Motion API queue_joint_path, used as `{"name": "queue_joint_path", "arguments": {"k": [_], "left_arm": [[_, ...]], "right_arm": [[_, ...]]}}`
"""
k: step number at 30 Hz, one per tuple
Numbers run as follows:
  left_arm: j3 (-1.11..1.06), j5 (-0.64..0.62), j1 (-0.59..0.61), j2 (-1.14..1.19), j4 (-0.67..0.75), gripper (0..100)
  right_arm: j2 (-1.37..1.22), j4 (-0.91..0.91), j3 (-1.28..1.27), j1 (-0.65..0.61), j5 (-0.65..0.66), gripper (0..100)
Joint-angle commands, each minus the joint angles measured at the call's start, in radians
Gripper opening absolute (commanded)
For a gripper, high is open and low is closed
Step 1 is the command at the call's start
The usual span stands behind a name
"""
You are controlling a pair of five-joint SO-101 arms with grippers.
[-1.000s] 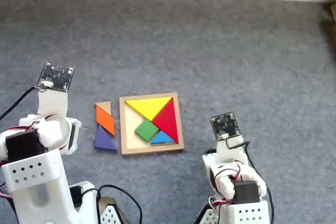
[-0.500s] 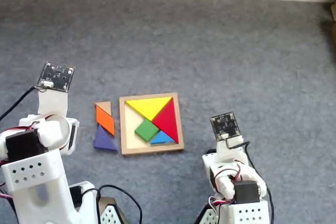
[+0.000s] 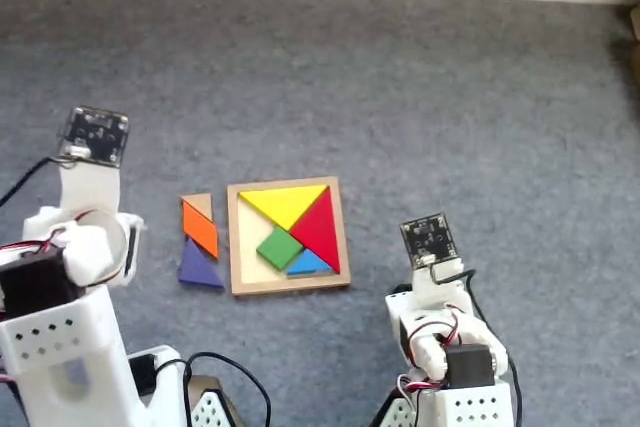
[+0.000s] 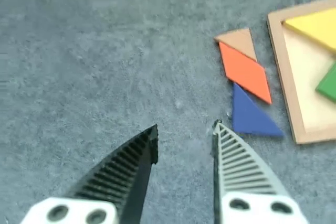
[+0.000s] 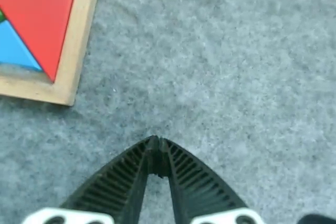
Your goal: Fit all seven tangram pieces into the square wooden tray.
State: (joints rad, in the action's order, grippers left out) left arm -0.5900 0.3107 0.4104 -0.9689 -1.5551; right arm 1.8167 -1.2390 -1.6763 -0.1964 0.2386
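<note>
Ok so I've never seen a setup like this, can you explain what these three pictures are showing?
These are two small robot arms at a grey carpeted table. One picture looks down from above: the left arm and right arm sit either side of a square wooden tray. The other two come from cameras on each wrist, looking along its gripper. The left gripper is open, the right gripper shut; neither holds anything. In the tray lie a yellow triangle, red triangle, green square and light blue triangle. Beside it on the table lie a tan triangle, an orange parallelogram and a dark blue triangle.
</note>
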Motion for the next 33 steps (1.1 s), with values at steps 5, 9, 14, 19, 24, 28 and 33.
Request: {"name": "queue_joint_path", "arguments": {"k": [5, 9, 14, 19, 24, 28, 33], "left_arm": [[0.203, -0.023, 0.008, 0.104, -0.074, 15], [0.300, -0.021, 0.007, 0.309, -0.141, 13], [0.358, -0.021, 0.004, 0.506, -0.149, 13], [0.334, -0.026, -0.064, 0.608, -0.157, 25], [0.189, -0.026, -0.117, 0.624, -0.143, 25], [0.051, -0.037, -0.134, 0.624, 0.000, 26], [-0.048, -0.060, -0.147, 0.625, 0.215, 28]], "right_arm": [[0.004, -0.005, -0.128, 0.012, 0.000, 0.8], [0.004, -0.005, -0.128, 0.012, 0.000, 0.8], [0.004, -0.005, -0.128, 0.012, 0.000, 0.8], [0.004, -0.005, -0.128, 0.012, 0.000, 0.8], [0.004, -0.005, -0.128, 0.012, 0.000, 0.8], [0.004, -0.005, -0.128, 0.012, 0.000, 0.8], [0.004, -0.005, -0.128, 0.012, 0.000, 0.8]]}}
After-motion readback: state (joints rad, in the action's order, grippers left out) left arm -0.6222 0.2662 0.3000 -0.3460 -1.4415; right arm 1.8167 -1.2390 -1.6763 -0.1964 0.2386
